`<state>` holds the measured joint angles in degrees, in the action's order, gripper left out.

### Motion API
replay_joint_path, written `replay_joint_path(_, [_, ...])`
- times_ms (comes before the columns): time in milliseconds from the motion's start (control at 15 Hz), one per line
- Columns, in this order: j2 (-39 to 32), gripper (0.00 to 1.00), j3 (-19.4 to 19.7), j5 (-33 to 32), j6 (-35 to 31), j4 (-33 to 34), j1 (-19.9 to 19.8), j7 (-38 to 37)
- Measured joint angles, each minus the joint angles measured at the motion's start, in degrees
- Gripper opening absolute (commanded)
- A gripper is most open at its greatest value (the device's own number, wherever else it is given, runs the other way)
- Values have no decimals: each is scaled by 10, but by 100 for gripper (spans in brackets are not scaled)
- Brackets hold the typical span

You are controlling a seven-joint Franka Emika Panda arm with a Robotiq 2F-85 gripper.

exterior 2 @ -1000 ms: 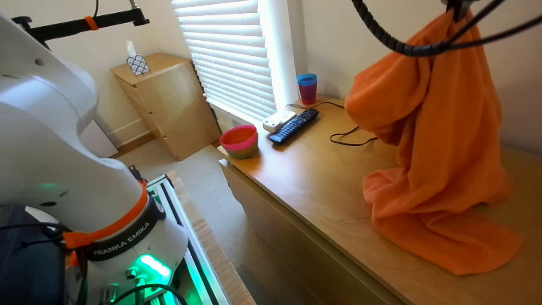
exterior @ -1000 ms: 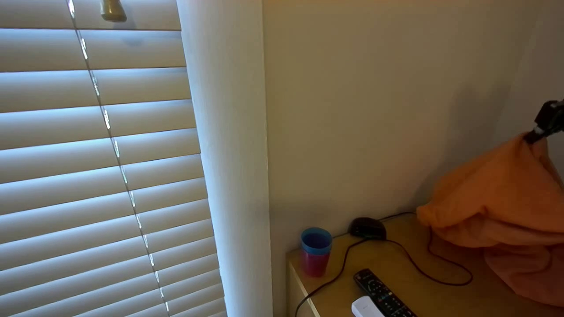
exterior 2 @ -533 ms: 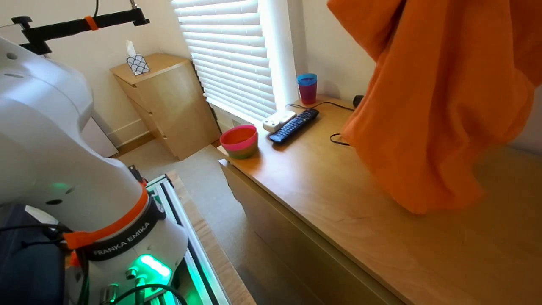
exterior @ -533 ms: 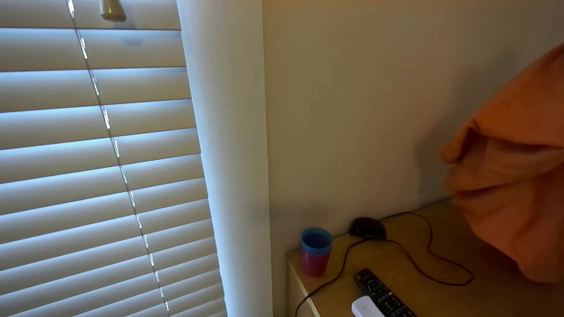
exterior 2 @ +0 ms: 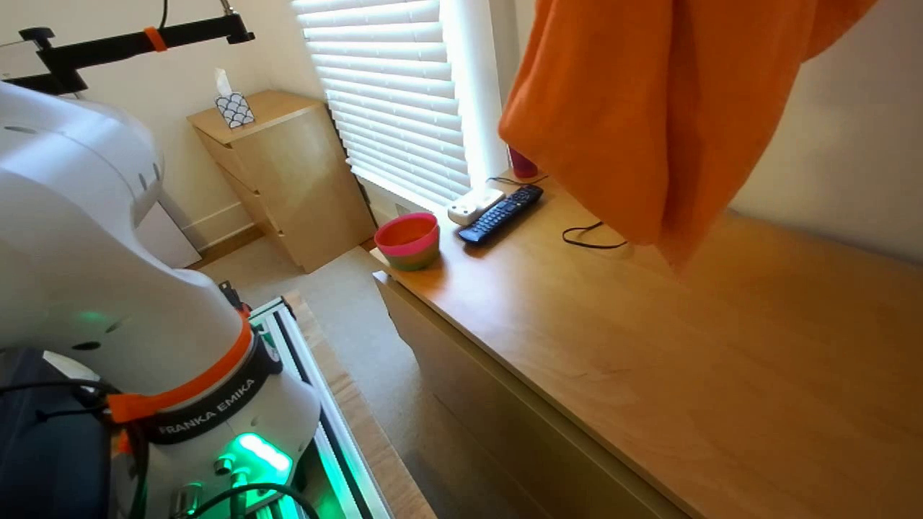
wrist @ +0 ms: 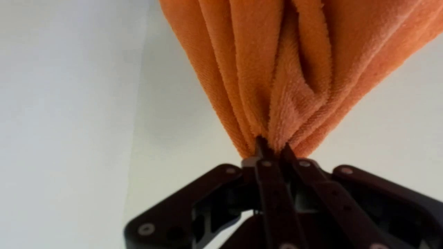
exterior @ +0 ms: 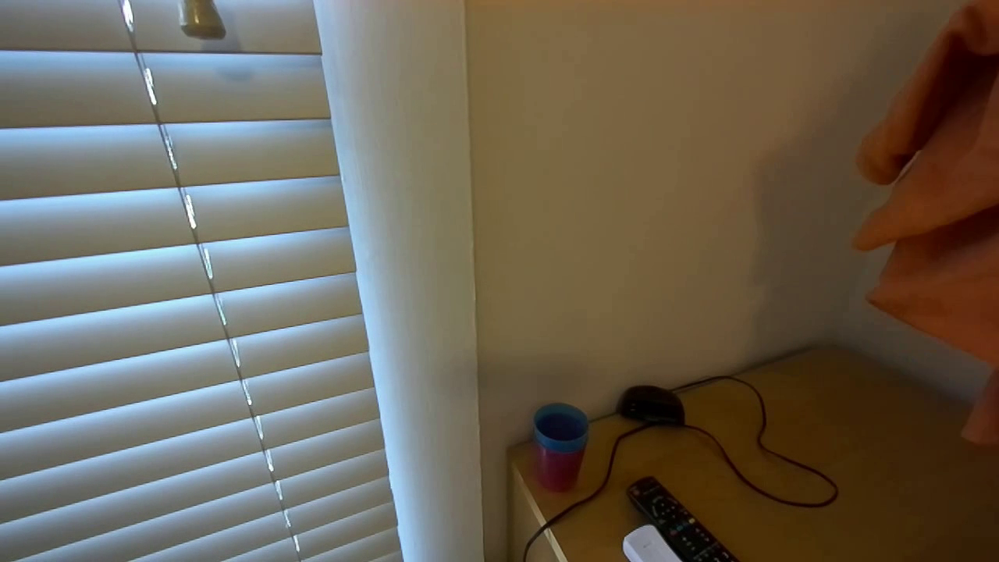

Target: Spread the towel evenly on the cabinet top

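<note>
Towel (exterior 2: 634,130) is up and hanging over the cabinet top (exterior 2: 649,375)

So, a second ago its lower folds were lying on the cabinet top. Now the part you can see hangs above it, creased, lower tip kinda blurry, and the patch it was covering shows again. The remote (exterior 2: 501,214) on the cabinet top hasn't budged.

The cup (exterior: 560,449) at the back corner of the cabinet top is all there in an exterior view, yet in an exterior view the towel hides most of that same cup (exterior 2: 523,167). A bowl (exterior 2: 408,251) on the front corner of the cabinet top also shows in an exterior view.

Only the wrist view has the gripper (wrist: 274,147): jaws nearly together, clamped on a bunched bit of towel. A second ago both exterior views had it too.

Arm (exterior 2: 79,187): base stands in front of the cabinet top, apart from it; white links rise and run out of frame.
</note>
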<state>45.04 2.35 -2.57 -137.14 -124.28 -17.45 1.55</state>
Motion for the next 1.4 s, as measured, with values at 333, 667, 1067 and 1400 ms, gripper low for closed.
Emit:
replay_joint_path(333, [37, 2, -2, -10, 70, 13, 4, -12])
replay_joint_path(667, [24, 2, 7, -11, 67, -12, 3, -34])
replay_joint_path(1067, [-89, 2, 79, -11, -45, -97, -38, -111])
replay_joint_path(1400, [-211, 2, 97, -11, -193, -65, -87, -178])
